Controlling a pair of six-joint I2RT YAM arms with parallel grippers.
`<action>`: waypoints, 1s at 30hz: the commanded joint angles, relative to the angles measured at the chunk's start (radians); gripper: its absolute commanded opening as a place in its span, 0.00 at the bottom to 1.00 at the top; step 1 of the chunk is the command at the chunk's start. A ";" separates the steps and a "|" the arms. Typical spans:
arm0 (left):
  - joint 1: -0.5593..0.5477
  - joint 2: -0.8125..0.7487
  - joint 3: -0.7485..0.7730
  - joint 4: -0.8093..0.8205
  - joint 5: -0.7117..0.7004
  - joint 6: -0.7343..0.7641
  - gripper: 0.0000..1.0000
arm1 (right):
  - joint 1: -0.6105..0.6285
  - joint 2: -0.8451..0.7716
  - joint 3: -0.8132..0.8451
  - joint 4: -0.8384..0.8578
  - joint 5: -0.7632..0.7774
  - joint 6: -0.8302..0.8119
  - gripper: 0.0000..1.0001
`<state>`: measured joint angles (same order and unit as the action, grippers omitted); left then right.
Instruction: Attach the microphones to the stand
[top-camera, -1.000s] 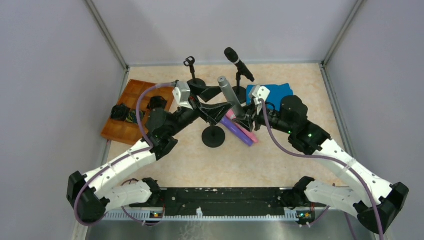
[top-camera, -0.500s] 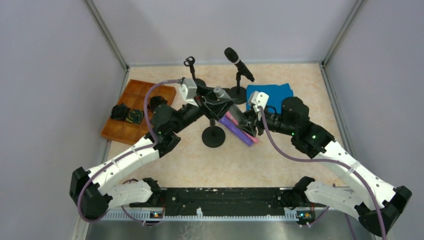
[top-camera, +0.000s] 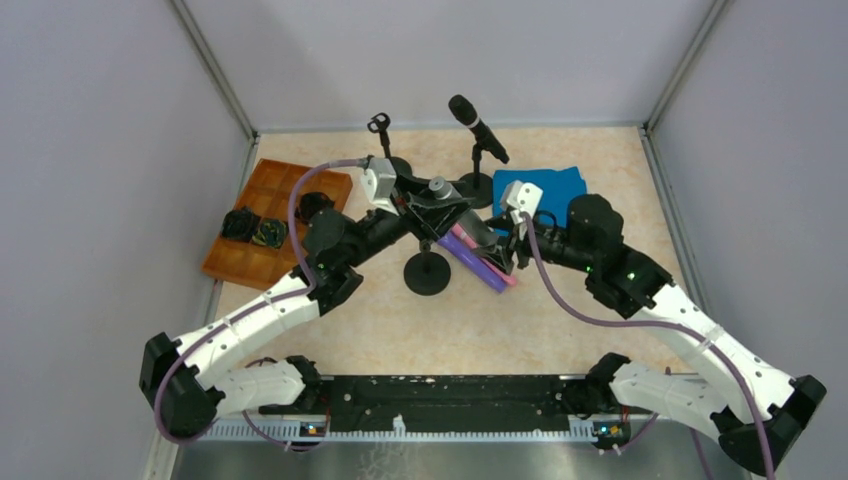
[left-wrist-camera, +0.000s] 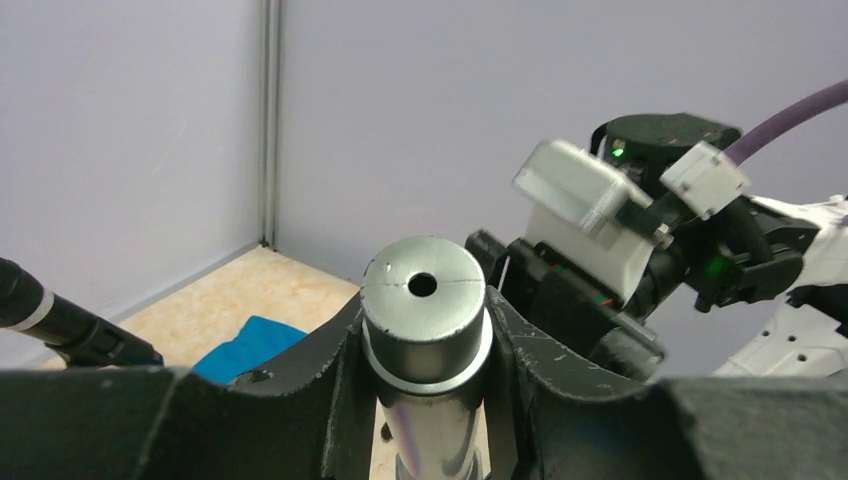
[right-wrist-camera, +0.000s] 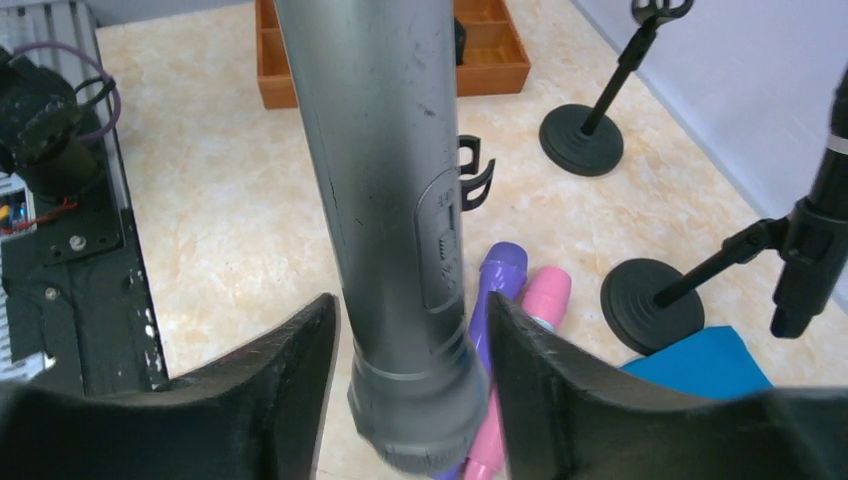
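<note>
A grey microphone (top-camera: 455, 212) hangs tilted above the table between both grippers. My left gripper (top-camera: 432, 203) is shut on its butt end (left-wrist-camera: 423, 290). My right gripper (top-camera: 497, 252) is open, its fingers (right-wrist-camera: 300, 380) standing on either side of the head end (right-wrist-camera: 400, 300) with a small gap. An empty black stand (top-camera: 427, 272) stands just below; its clip (right-wrist-camera: 472, 172) shows in the right wrist view. A second empty stand (top-camera: 381, 128) is at the back. A black microphone (top-camera: 478, 128) sits on a third stand. Purple (top-camera: 476, 262) and pink (top-camera: 503, 272) microphones lie on the table.
A blue cloth (top-camera: 550, 185) lies at the back right. An orange compartment tray (top-camera: 285, 190) with small black parts stands at the left. Grey walls close the table on three sides.
My left gripper has closed on the grey microphone's butt end. The microphone has tilted lower. My right gripper's fingers have loosened round its head end.
</note>
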<state>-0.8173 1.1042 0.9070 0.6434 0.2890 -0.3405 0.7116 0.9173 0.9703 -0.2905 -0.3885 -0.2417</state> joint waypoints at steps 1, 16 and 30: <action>0.008 -0.012 0.029 0.014 -0.017 0.065 0.00 | 0.006 -0.068 0.003 0.113 0.038 0.044 0.66; 0.008 -0.092 -0.232 0.585 -0.275 0.081 0.00 | 0.005 -0.199 -0.073 0.410 0.442 0.803 0.69; 0.008 0.041 -0.198 0.885 -0.506 -0.009 0.00 | 0.005 -0.095 -0.193 0.808 0.522 1.530 0.69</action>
<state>-0.8124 1.1141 0.6693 1.3834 -0.1555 -0.3027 0.7116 0.7864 0.7769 0.3344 0.1024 1.0676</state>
